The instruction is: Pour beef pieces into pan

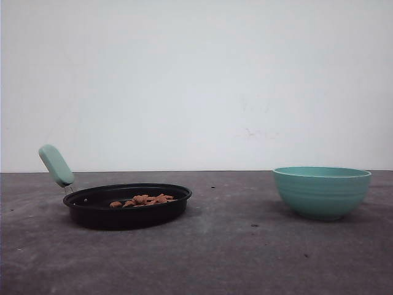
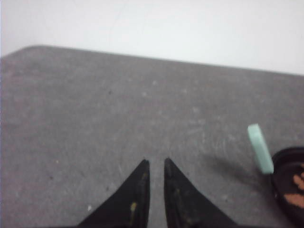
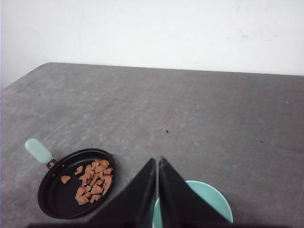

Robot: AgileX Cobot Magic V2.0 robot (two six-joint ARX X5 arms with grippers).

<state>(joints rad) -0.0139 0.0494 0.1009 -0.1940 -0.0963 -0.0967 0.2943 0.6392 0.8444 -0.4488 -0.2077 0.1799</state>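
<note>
The black pan (image 1: 127, 212) sits on the left of the table, its mint-green handle (image 1: 56, 165) angled up to the left. Orange-brown beef pieces (image 1: 142, 200) lie in a loose heap inside it, and the right wrist view also shows the beef pieces (image 3: 94, 181) in the pan (image 3: 50, 190). My right gripper (image 3: 157, 159) hangs shut and empty above the near rim of the teal bowl (image 3: 216, 199). My left gripper (image 2: 155, 161) is over bare table, its fingers a thin slit apart with nothing between them; the pan's handle (image 2: 260, 148) and rim (image 2: 281, 190) lie off to one side.
The teal ribbed bowl (image 1: 322, 192) stands upright on the right of the table. A wide stretch of grey tabletop (image 1: 233, 215) separates it from the pan. A plain white wall rises behind the table's far edge.
</note>
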